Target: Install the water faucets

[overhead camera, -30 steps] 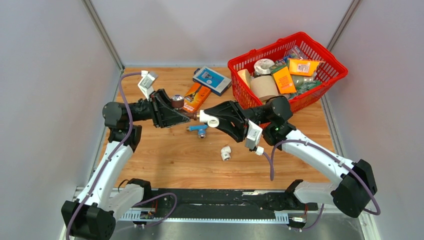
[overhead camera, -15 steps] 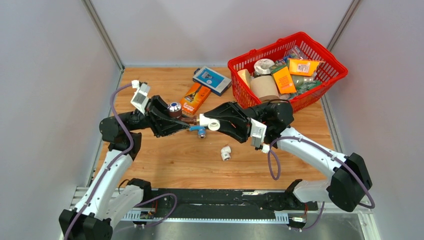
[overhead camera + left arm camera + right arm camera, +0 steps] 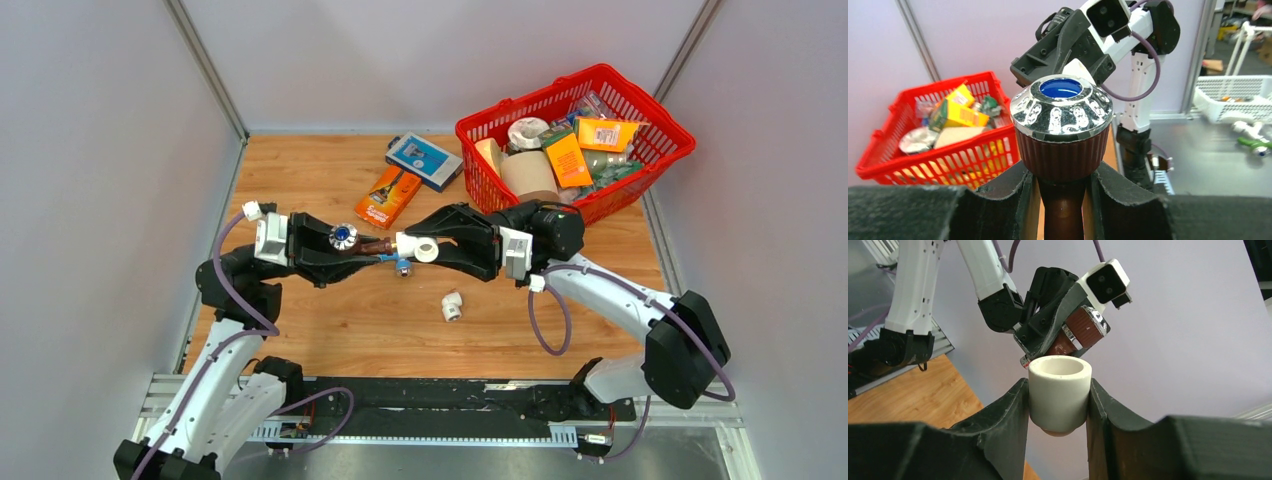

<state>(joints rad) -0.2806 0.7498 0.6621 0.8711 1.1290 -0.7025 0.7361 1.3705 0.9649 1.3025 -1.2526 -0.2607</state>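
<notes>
Bases of both arms sit at the near edge of the wooden surface (image 3: 330, 320), and just beyond them a loose white elbow (image 3: 452, 305) lies on its own.

Further in, the two claws meet nose to nose above the boards. The left claw (image 3: 364, 249) is closed tight on the brown faucet (image 3: 347, 237). The left wrist view shows both fingers (image 3: 1013, 200) pinching the stem directly below the chrome-capped knob. The right claw (image 3: 414, 247) is clamped on a white elbow fitting (image 3: 426, 248), its open mouth standing clear above the fingers in the right wrist view. From above, the faucet's threaded end meets the side of that fitting. How far the thread has gone in cannot be told.

Over the last second both wrists have rolled. The left wrist's camera has swung from the far side round to the left, so the knob's blue-centred cap now faces upward. The right wrist has turned the other way, and the two claws have come nearly into one straight line. That counter-rotation looks like the faucet being screwed into the fitting, so the first of the two installs is probably under way and not finished.

The blue faucet (image 3: 398, 262) lies on the boards just under the joined parts, untouched.

Beyond lie an orange pack (image 3: 390, 195) and a blue box (image 3: 424, 158). At the far right stands a red basket (image 3: 640, 110) full of goods.
</notes>
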